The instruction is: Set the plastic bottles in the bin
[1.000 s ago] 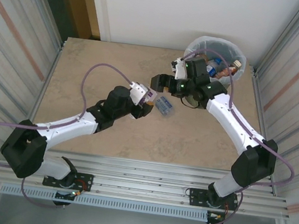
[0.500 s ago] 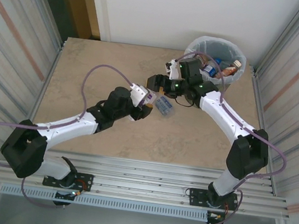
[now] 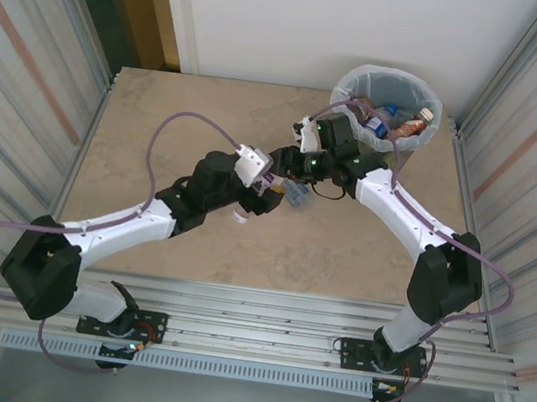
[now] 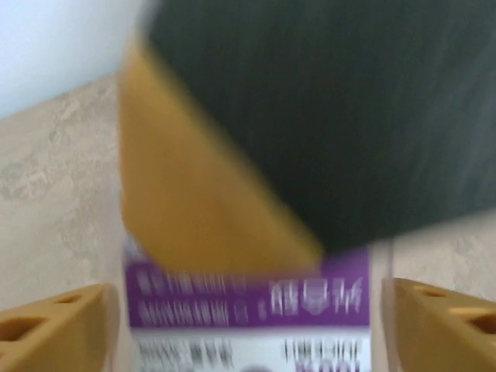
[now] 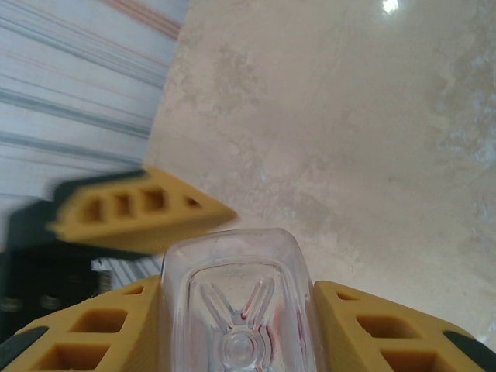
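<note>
Two grippers meet on one plastic bottle [image 3: 296, 195] at the middle of the table [image 3: 157, 134], seemingly a hand-over toward the bin [image 3: 389, 71]
The right gripper [image 5: 238, 287], arm bent leftward away from the bin, clamps the purple-labelled bottle's clear base; the left gripper [image 4: 249, 291], arm stretched forward, stands with jaws wide either side, probably to free it

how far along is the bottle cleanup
Done: several bottles lie in the bin. In hand: the right gripper is shut on a purple-labelled bottle, the open left gripper straddling it. Left: that bottle has to reach the bin.
</note>
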Controlling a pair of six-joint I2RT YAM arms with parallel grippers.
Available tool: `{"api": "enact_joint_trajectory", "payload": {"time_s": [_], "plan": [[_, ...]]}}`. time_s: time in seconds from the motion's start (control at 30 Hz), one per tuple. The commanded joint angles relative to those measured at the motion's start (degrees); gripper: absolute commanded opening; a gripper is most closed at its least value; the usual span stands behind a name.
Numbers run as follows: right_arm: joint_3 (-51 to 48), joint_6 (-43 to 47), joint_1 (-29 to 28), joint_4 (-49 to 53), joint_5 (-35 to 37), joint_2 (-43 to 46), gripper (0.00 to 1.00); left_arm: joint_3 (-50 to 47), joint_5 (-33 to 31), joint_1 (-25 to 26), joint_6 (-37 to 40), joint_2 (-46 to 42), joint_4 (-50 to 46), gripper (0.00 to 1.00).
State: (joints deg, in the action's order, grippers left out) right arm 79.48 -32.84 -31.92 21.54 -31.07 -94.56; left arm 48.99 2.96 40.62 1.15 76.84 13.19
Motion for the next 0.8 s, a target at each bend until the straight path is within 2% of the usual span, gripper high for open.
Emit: {"api": "enact_joint_trajectory", "payload": {"time_s": [0.0, 0.2, 0.37, 0.53, 0.77], "plan": [[-1.0, -1.4, 0.4, 1.1, 1.7, 3.6, 0.21, 2.4, 0.9, 0.3, -0.5, -3.3, 2.7, 0.99], [-0.6, -0.9, 3.6, 1.8, 3.0, 7.4, 0.18, 1.1, 0.0, 0.7, -0.7, -7.3, 3.5, 0.99], [2.0, 0.6, 8.7, 4.0, 5.1, 11.9, 0.18, -1.2, -1.2, 0.7, -0.5, -11.2, 4.1, 0.99], [6.1, 1.0, 16.1, 4.5, 7.1, 15.3, 0.16, -3.8, -3.0, 0.7, -0.6, -14.0, 4.7, 0.99], [14.3, -0.3, 25.9, 4.5, 8.0, 13.3, 0.15, -5.5, -6.9, 0.7, -2.0, -14.3, 4.2, 0.99]]}}
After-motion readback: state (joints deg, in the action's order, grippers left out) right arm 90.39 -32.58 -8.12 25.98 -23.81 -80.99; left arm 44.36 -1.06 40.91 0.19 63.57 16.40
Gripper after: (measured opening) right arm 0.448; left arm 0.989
